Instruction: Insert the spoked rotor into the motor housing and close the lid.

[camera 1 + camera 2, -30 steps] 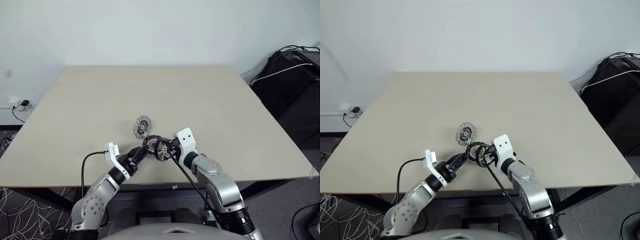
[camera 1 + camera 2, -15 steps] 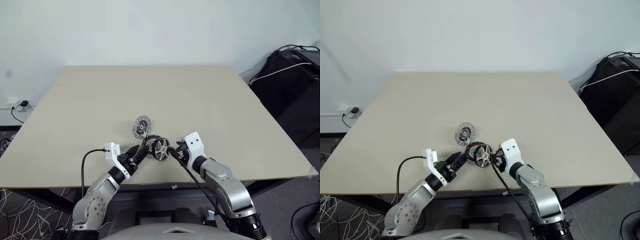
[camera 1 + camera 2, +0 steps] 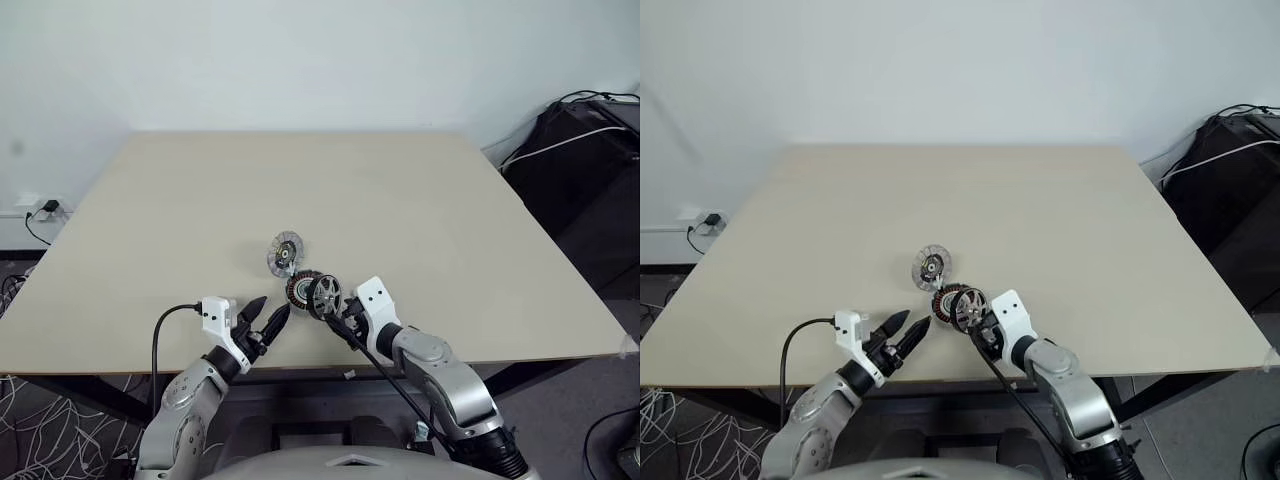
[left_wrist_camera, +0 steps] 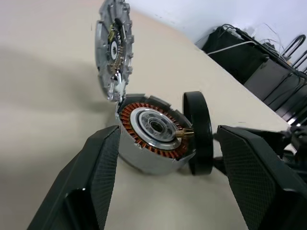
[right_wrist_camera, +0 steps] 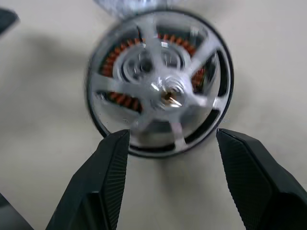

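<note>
near the table's (image 3: 480, 230) front edge the left gripper (image 3: 263, 319) hung with its fingers spread and nothing between them. the right gripper (image 3: 338, 316) stood open too, holding nothing, its tips just beside the spoked rotor (image 3: 326, 296). that wheel stood on edge against the motor housing (image 3: 301, 288), whose copper windings were partly covered. whether it was seated, i couldn't tell. beyond stood the lid (image 3: 284, 253), tilted up.

I am holding my right gripper open beside the spoked rotor (image 3: 326, 296), while my left gripper (image 3: 264, 316) is backing off the motor housing (image 3: 301, 288).
</note>
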Tool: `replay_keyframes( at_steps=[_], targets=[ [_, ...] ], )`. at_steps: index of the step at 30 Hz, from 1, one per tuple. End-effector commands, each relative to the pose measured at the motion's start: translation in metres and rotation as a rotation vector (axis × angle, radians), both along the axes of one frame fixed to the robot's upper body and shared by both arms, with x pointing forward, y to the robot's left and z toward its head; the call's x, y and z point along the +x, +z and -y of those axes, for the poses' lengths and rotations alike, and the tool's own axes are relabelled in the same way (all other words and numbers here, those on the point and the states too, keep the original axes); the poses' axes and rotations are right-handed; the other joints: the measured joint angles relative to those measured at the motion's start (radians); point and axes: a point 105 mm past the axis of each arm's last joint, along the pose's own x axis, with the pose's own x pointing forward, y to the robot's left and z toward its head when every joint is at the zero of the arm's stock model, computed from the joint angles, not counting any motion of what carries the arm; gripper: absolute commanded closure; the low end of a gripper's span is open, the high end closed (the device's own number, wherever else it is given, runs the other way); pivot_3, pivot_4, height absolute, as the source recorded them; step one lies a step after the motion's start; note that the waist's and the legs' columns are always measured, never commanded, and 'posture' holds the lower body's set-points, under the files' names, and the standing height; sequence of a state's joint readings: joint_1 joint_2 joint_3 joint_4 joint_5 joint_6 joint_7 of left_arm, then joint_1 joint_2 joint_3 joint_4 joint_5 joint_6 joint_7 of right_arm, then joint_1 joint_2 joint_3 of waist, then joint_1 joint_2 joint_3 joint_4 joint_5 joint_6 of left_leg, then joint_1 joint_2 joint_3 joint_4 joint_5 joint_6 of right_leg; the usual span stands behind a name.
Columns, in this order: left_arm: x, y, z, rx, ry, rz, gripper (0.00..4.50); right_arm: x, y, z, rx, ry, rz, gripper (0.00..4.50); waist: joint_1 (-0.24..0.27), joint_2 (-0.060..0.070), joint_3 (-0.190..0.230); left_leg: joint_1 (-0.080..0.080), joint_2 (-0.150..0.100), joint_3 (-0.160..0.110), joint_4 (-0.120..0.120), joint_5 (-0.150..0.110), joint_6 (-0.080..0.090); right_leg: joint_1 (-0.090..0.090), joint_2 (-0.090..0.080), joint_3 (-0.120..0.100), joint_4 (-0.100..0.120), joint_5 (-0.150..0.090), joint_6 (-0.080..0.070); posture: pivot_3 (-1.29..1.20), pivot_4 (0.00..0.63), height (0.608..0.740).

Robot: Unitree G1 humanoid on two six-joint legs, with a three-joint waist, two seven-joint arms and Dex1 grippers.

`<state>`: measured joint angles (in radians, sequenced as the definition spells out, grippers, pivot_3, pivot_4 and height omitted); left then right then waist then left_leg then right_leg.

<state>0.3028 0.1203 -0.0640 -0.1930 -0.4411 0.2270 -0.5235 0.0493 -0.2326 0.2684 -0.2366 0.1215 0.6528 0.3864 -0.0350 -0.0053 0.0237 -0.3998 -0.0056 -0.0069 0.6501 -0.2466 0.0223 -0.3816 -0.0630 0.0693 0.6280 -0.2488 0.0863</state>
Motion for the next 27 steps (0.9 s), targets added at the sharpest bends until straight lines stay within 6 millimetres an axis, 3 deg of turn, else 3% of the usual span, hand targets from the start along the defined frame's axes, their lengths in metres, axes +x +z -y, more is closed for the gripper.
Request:
replay_keyframes(
  at_steps=[1,9,27],
  targets=[
    [0.0025,0.0090,-0.0014,-0.005,0.008,0.047,1.10,0.0086,0.0084,0.0017,0.003,0.003,0.051,1.38,0.000,0.000,0.000,0.000,0.000,0.000,0.000,0.000,0.000,0.000,0.000,0.000,0.000,0.000,0.000,0.00,0.000,0.740],
    [0.0021,0.0078,-0.0022,-0.019,0.015,0.037,1.10,0.0127,0.0059,0.0101,-0.020,-0.011,0.059,1.38,0.000,0.000,0.000,0.000,0.000,0.000,0.000,0.000,0.000,0.000,0.000,0.000,0.000,0.000,0.000,0.00,0.000,0.740],
    [0.0044,0.0063,0.0018,-0.033,0.006,0.026,1.10,0.0153,0.0028,0.0067,-0.010,-0.015,0.060,1.38,0.000,0.000,0.000,0.000,0.000,0.000,0.000,0.002,0.004,0.000,0.001,0.000,0.000,0.000,0.000,0.00,0.000,0.740]
  ],
)
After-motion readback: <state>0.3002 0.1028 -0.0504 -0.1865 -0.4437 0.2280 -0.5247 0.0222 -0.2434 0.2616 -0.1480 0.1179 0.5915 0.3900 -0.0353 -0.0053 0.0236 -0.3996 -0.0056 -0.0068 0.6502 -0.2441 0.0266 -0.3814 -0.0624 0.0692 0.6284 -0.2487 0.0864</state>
